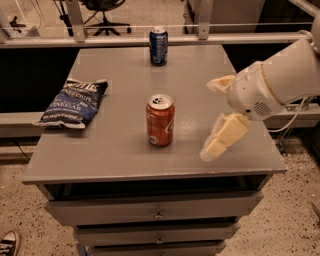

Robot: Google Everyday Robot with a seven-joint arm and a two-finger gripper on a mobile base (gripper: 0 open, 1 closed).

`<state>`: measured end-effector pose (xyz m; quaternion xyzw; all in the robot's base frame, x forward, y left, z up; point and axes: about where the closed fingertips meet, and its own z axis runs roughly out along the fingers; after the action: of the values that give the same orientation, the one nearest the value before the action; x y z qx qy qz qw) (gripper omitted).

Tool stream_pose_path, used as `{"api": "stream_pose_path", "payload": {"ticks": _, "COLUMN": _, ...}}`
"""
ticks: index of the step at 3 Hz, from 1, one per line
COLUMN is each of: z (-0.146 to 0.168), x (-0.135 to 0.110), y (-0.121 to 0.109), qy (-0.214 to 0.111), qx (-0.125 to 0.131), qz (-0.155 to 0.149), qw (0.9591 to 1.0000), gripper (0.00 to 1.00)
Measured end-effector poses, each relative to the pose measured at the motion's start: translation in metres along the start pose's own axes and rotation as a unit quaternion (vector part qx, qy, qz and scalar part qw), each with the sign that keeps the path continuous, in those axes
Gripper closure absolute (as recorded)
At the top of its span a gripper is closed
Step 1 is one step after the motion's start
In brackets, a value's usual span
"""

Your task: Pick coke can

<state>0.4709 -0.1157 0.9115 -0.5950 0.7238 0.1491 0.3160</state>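
You're looking at a lab or office test space, not a home. The counter (115, 155) is a grey metal cabinet with a stack of drawers (157, 212), standing on a speckled hard floor (20, 210). At 12 o'clock, beyond a metal rail (125, 37), you can see the wheeled base of an office chair (102, 15). A loose cable (295, 117) hangs at 3 o'clock, where the robot's pincer (209, 120) hovers over the counter's right part, fingers spread.
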Motion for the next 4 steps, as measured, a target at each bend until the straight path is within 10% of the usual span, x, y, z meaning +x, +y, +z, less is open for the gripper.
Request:
{"api": "stream_pose_path", "payload": {"ticks": 1, "z": 0.035, "x": -0.022, "y": -0.002, "qy": -0.084, "qx": -0.012, "qz": -0.001, "qw": 0.9964, "gripper": 0.0}}
{"api": "stream_pose_path", "payload": {"ticks": 3, "z": 0.078, "x": -0.067, "y": 0.004, "qy": -0.213, "qx": -0.036, "qz": 0.006, "qw": 0.9764, "gripper": 0.0}}
{"api": "stream_pose_path", "payload": {"ticks": 4, "z": 0.094, "x": -0.075, "y": 0.012, "qy": -0.25, "qx": -0.044, "qz": 0.023, "qw": 0.9669, "gripper": 0.16}}
